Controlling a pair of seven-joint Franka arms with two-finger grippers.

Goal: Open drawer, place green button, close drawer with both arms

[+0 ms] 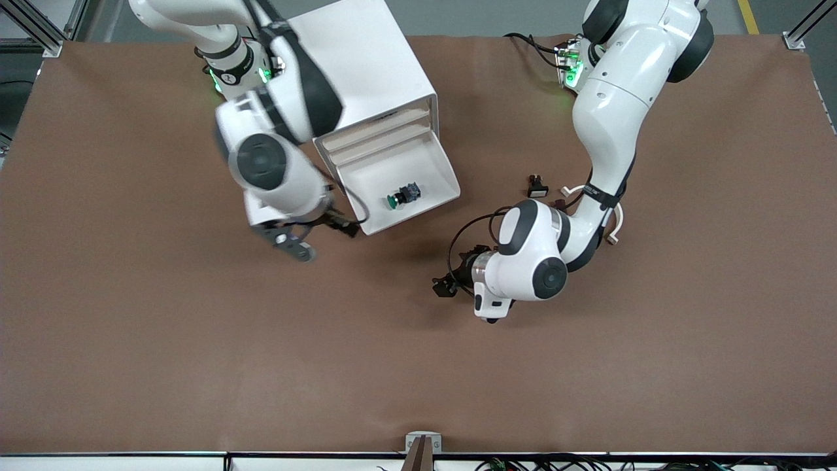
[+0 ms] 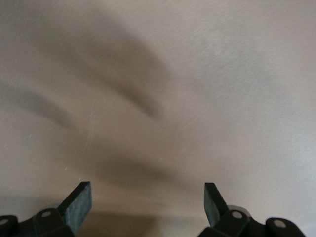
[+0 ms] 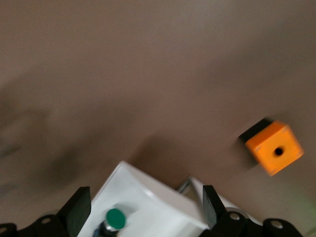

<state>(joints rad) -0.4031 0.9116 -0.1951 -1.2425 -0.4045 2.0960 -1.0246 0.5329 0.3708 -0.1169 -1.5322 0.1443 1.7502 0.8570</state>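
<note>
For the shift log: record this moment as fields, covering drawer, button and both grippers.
drawer: lowest one, pulled open
button: lying in the drawer, green cap showing
right gripper: open, empty, over the table by the drawer's front corner
left gripper: open, empty, over bare table
remaining step: close the drawer

Both arms bent over the table, left gripper (image 2: 145, 207) and right gripper (image 3: 145, 210) spread wide, empty.

A robotics lab: two white arms mounted at a brown-covered table (image 1: 196, 366) framed by aluminium rails (image 1: 39, 29).
</note>
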